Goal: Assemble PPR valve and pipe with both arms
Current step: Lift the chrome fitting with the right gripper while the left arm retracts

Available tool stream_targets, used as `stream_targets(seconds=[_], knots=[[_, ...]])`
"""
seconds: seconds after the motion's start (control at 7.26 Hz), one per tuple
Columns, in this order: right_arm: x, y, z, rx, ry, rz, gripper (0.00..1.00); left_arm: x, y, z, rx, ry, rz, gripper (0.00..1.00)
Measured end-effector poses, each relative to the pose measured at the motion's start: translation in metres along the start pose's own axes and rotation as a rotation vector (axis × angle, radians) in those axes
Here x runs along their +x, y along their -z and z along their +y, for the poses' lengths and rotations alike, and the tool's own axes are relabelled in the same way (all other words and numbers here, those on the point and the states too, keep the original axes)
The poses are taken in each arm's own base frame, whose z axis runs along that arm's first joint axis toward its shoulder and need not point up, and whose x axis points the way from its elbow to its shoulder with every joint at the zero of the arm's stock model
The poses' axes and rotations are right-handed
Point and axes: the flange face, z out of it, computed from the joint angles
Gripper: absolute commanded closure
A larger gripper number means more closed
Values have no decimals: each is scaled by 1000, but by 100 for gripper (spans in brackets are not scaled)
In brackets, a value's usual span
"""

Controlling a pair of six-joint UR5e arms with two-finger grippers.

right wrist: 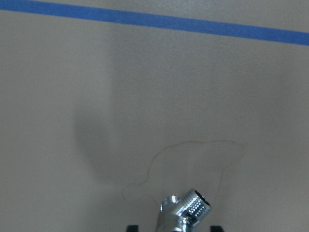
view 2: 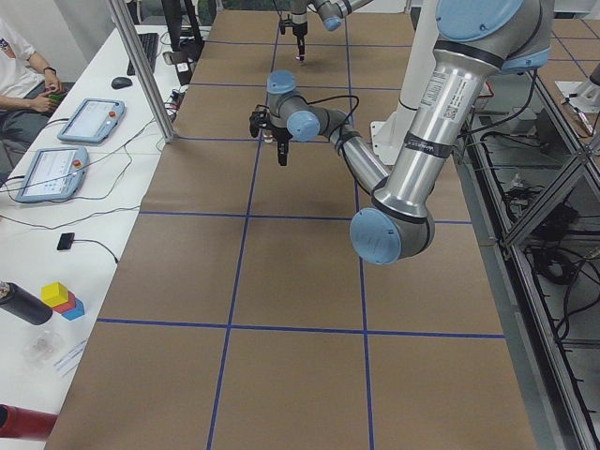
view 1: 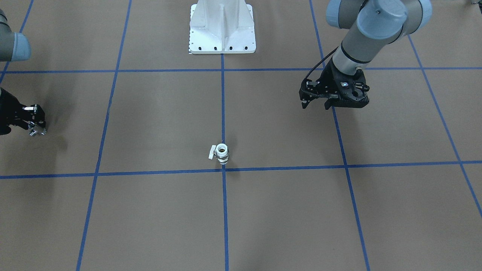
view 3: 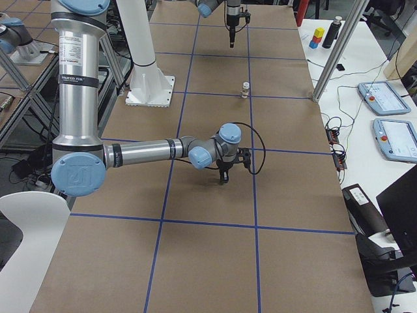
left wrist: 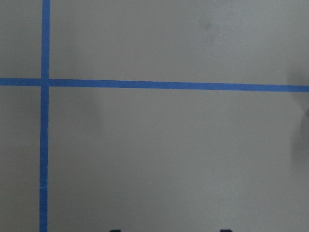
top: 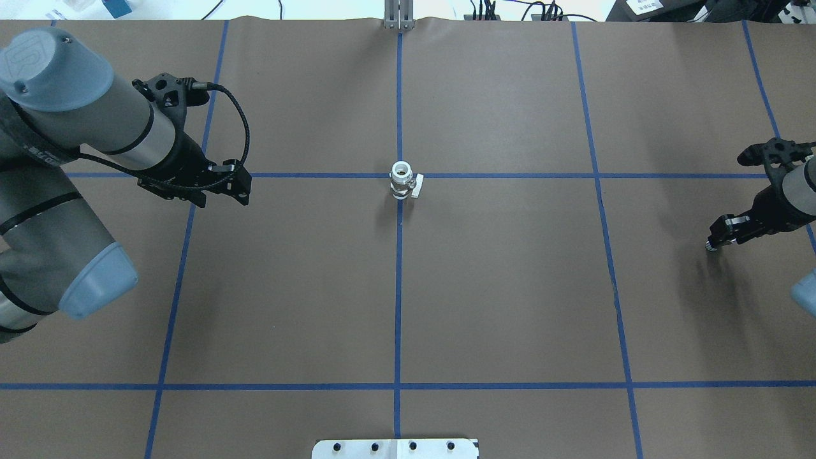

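The PPR valve (view 1: 222,152) stands upright on the blue centre line in the middle of the table (top: 510,287), white ring end up, its small white lever to one side; it also shows in the overhead view as the valve (top: 403,182). My left gripper (view 1: 315,105) hovers open and empty above the table, well off to the valve's side. My right gripper (view 1: 37,130) at the far side of the table is closing on the pipe (right wrist: 186,212), a small shiny chrome fitting, just above the surface. The pipe (top: 709,246) pokes out below the fingertips.
The white pedestal (view 1: 222,30) sits at the table's robot-side edge. Blue tape lines (top: 398,287) grid the brown surface. A side bench with tablets (view 2: 89,117), a seated person (view 2: 19,66) and a metal post (view 2: 141,70) runs along the far edge.
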Motion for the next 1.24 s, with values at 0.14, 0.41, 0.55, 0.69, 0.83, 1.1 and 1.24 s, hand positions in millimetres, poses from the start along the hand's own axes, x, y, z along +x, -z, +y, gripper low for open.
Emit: stream_targets(seconds=[0.14,0.41,0.55,0.69,0.83,1.1,1.24], knots=[[0,0,0,0,0,0,97,0,0,0,0,0,-1,25],[-3,2,-1,5,5,-3,100,0,0,0,2,3,0,25],[-5,5,-2,10,9,-7,100,0,1,0,3,4,1,25],[-9,9,-3,17,14,-12,100,1,2,1,4,5,3,25],[-19,17,-7,32,18,-22,100,2,5,1,6,4,7,25],[-63,40,-38,76,-33,-59,100,-11,11,4,10,2,4,26],[-101,57,-64,85,-68,-72,100,-30,14,6,13,-11,-9,26]])
